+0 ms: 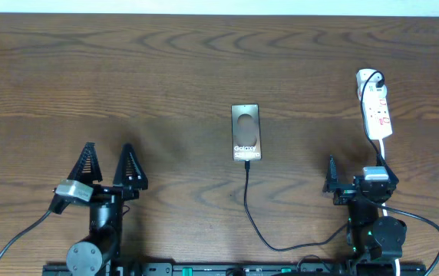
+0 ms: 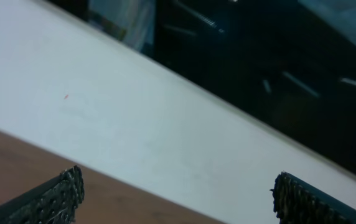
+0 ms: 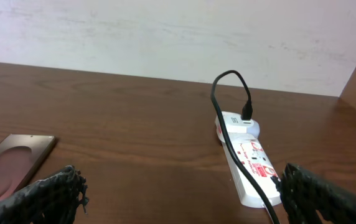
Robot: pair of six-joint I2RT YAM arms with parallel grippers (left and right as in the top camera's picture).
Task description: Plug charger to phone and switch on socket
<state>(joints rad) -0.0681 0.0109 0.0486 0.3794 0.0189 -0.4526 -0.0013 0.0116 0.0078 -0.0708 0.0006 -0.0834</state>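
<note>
The phone (image 1: 245, 132) lies flat mid-table, dark, with white "Galaxy" lettering; its corner shows at the lower left of the right wrist view (image 3: 13, 158). The charger (image 1: 252, 207), a thin black cable, runs from the phone's near edge toward the table front; I cannot tell if its tip is inserted. The socket (image 1: 375, 107) lies at the right, a black plug (image 3: 247, 114) in its far end and black cable draped along it (image 3: 246, 163). My left gripper (image 1: 108, 165) is open and empty at the front left. My right gripper (image 1: 355, 178) is open just short of the socket.
A white cord (image 1: 383, 149) leaves the socket's near end toward my right arm. A black cable (image 1: 427, 226) loops at the front right. The left wrist view shows only a pale wall (image 2: 134, 118) and dark background beyond the table's wooden edge (image 2: 16, 162).
</note>
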